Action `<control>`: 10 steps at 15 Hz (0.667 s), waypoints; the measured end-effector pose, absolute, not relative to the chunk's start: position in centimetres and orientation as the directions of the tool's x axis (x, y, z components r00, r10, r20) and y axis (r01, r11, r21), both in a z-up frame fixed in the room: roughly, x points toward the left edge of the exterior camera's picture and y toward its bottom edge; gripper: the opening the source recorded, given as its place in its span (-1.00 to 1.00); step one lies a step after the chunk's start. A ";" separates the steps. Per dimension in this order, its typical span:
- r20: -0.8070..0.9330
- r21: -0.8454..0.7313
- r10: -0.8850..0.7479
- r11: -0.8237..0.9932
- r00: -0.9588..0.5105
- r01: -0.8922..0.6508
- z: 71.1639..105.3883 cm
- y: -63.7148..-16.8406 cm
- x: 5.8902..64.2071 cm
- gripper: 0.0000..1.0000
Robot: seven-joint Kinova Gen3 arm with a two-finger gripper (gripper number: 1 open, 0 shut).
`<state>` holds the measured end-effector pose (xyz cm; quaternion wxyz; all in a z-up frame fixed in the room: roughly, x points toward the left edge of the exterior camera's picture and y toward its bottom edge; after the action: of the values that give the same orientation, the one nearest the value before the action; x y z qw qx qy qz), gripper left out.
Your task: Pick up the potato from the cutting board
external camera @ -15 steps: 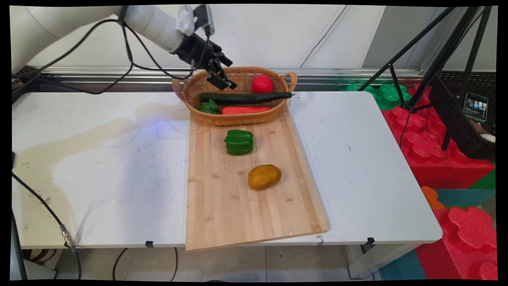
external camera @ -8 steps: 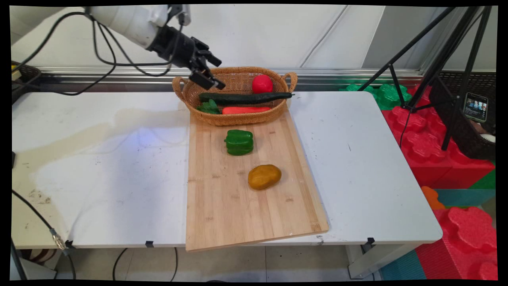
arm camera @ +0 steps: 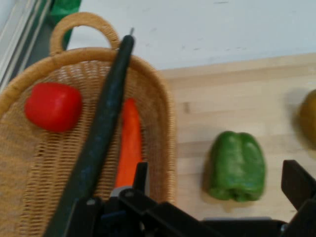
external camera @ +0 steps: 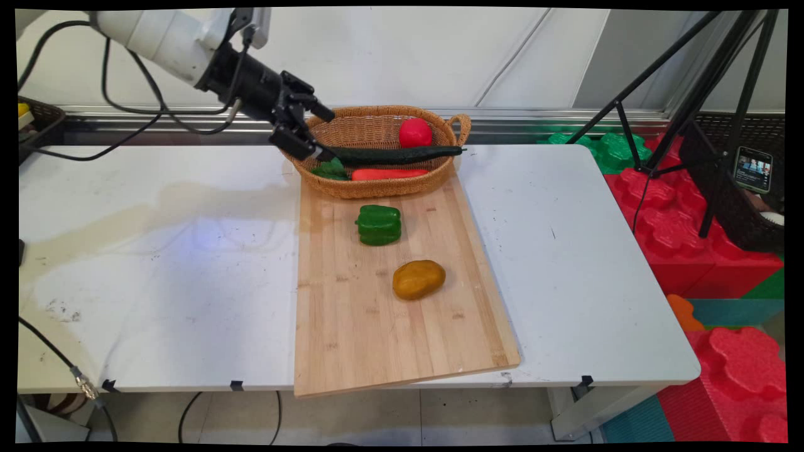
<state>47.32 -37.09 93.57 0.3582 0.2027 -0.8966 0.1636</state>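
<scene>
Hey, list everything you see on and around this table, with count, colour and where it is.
table: one, white, under everything
cutting board: one, wooden, centre of table
basket: one, tan wicker, far end of board
tomato: one, red, in basket
cucumber: one, dark green, across basket
carrot: one, orange, in basket
pepper: one, green, on board
potato: one, brown, on board
tripod: one, black, right of table
gripper: one, black, jaws open at basket's left end

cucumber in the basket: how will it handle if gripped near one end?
The cucumber is long and thin, so an end grip would probably let it swing or pivot. It spans the basket, its tip over the rim, and may catch there. Its skin looks smooth, possibly slippery.
</scene>
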 end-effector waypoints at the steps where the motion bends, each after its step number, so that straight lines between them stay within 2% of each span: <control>1: 0.710 -0.138 -0.244 0.872 -0.661 -0.470 93.6 -36.3 47.2 1.00; 10: 0.701 -0.097 -0.212 0.918 -0.681 -0.385 92.3 -32.7 43.3 1.00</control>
<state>43.27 -32.69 92.27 0.3638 0.1642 -0.9091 0.1190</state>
